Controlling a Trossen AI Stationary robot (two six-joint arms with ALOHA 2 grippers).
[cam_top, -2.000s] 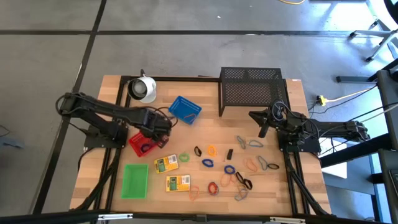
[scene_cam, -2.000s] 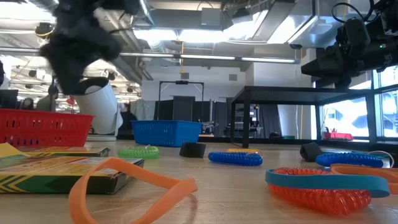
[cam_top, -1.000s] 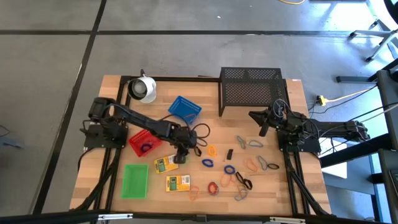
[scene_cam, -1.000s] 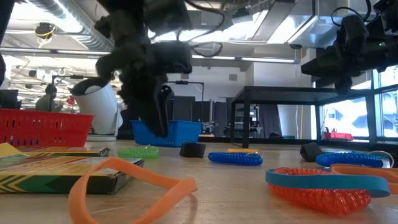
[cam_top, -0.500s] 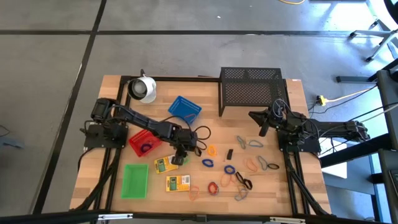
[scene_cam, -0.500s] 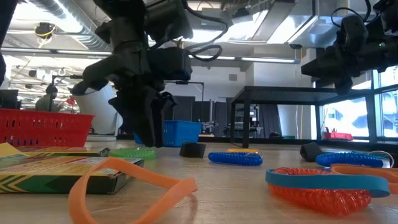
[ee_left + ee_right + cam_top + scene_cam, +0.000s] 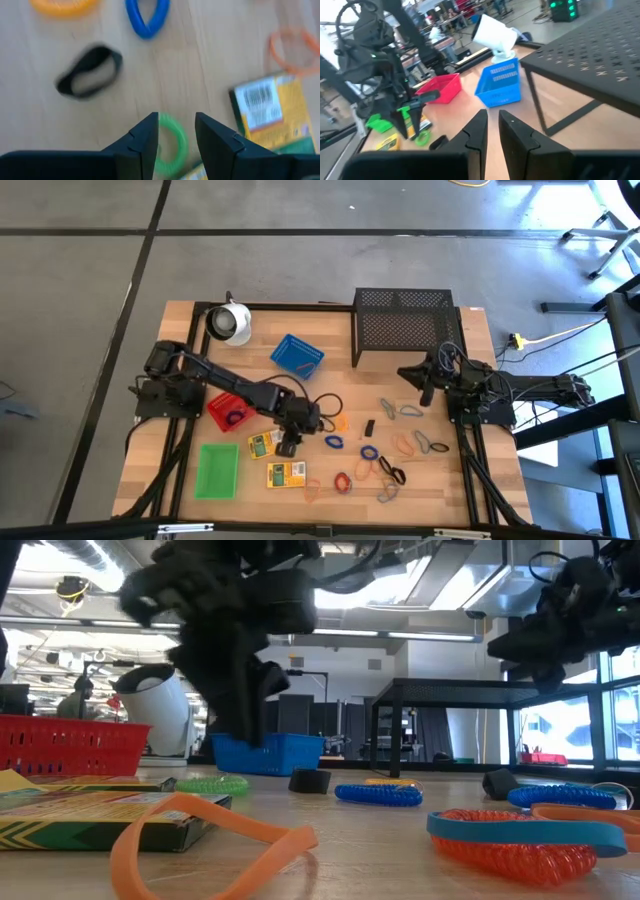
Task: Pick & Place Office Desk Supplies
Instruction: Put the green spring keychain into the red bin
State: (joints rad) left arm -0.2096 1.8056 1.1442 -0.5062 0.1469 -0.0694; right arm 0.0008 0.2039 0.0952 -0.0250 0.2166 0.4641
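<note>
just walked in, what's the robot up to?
It's sorting desk supplies. The left pincer hangs open over a green loop lying on the table next to a yellow-green box; nothing is gripped yet. A loop already lies in the red tray. The right pincer waits by the black mesh rack, holding nothing.

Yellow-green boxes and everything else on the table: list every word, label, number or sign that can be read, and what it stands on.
None can be read.
Upper yellow-green box: printed face, too small to read.
Lower yellow-green box: print too small; in the left wrist view only a blurred barcode shows.
Trays, loops, rack: no print visible.
</note>
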